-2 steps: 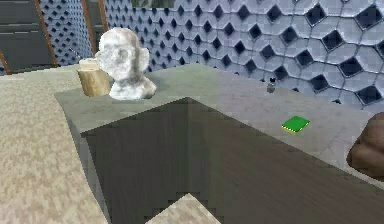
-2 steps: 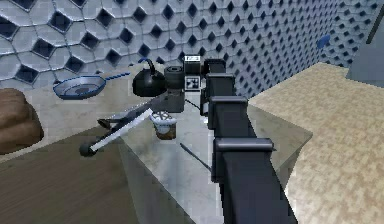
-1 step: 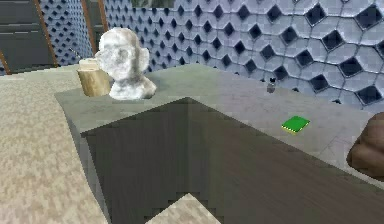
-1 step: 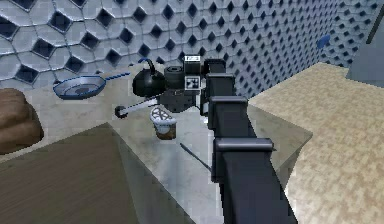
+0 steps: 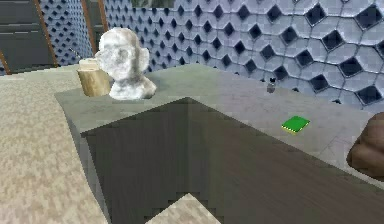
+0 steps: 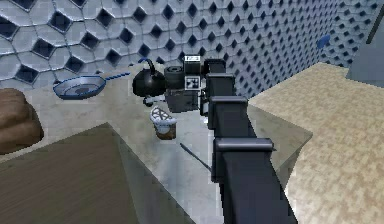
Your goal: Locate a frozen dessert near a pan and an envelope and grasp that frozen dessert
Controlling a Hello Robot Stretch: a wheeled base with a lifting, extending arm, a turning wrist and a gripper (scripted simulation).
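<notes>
Backdrop: blue diamond-patterned wall (image 6: 280, 40) behind a grey bench (image 6: 90, 150).
Dessert: a small white tub (image 6: 162, 121), probably the frozen dessert, stands upright on the bench, right of the blue pan (image 6: 80, 88).
Gripper: the gripper (image 6: 165, 98) sits at the arm's (image 6: 240, 150) far end; I cannot tell whether it holds anything.
Key relation: the tub lies just on the gripper's near side. I cannot tell whether they touch.

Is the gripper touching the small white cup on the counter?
Cannot tell: in the arm side view the cup shows whole on the gripper's near side, with only a little bench visible between them.
</notes>
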